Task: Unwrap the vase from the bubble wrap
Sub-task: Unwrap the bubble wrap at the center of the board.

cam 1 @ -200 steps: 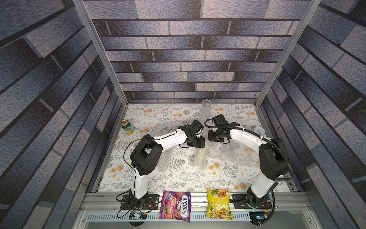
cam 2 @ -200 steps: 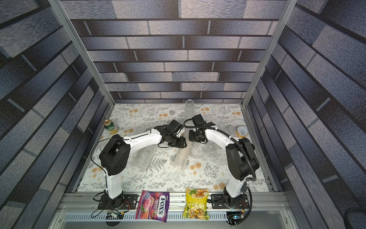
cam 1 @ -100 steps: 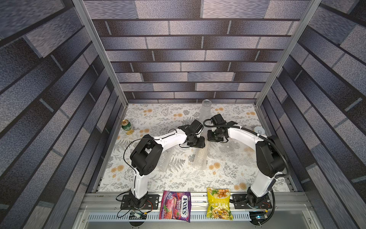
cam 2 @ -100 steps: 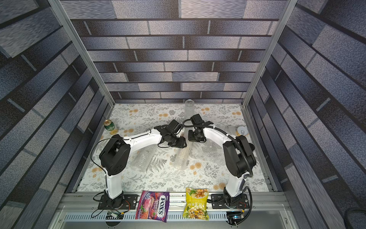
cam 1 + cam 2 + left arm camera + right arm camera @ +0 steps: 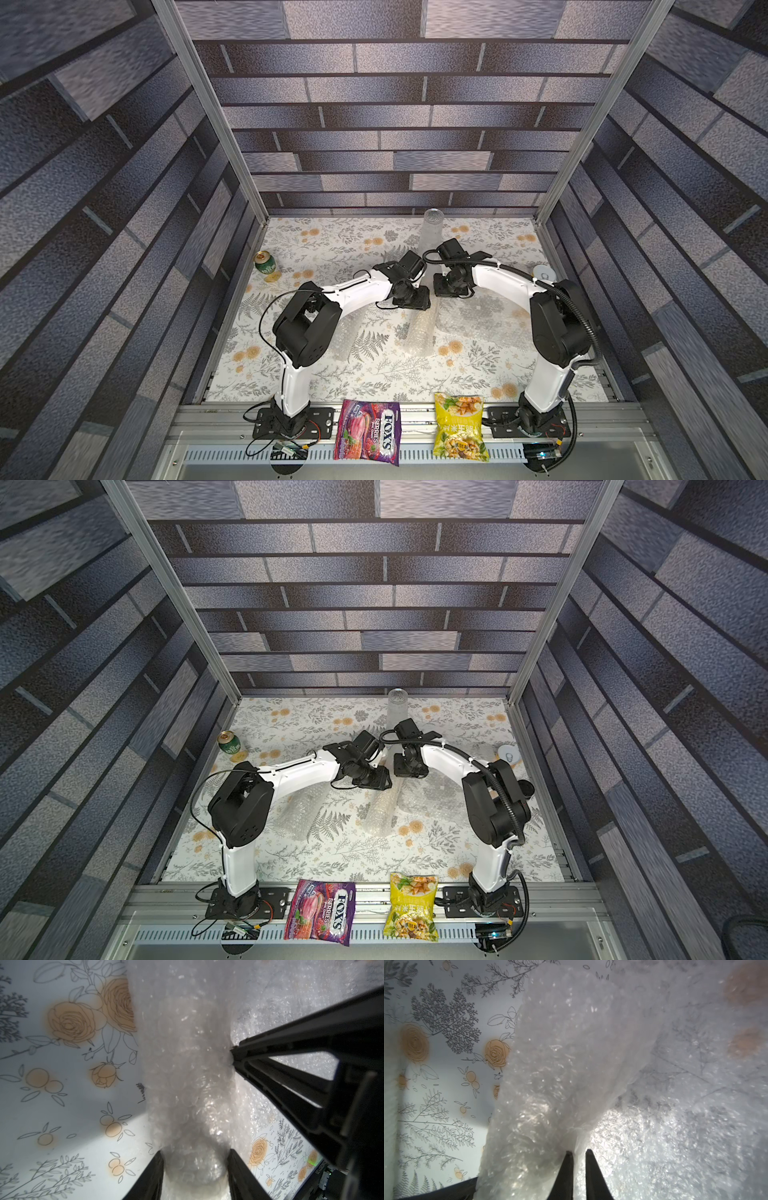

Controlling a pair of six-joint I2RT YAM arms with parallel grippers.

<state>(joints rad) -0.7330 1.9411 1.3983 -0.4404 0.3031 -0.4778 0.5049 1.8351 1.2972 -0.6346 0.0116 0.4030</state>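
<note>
Bubble wrap [image 5: 187, 1064], judged soft, light and slippery, is found in the middle of the surface [image 5: 62, 1105], its roll squeezed by the left claw [image 5: 194, 1153] and a loose fold, good for pulling, pinched by the right claw [image 5: 578, 1152].

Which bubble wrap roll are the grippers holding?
The middle roll: the left gripper clamps its end, and the right gripper pinches its loose flap. The other roll lies untouched beside the left arm.
</note>
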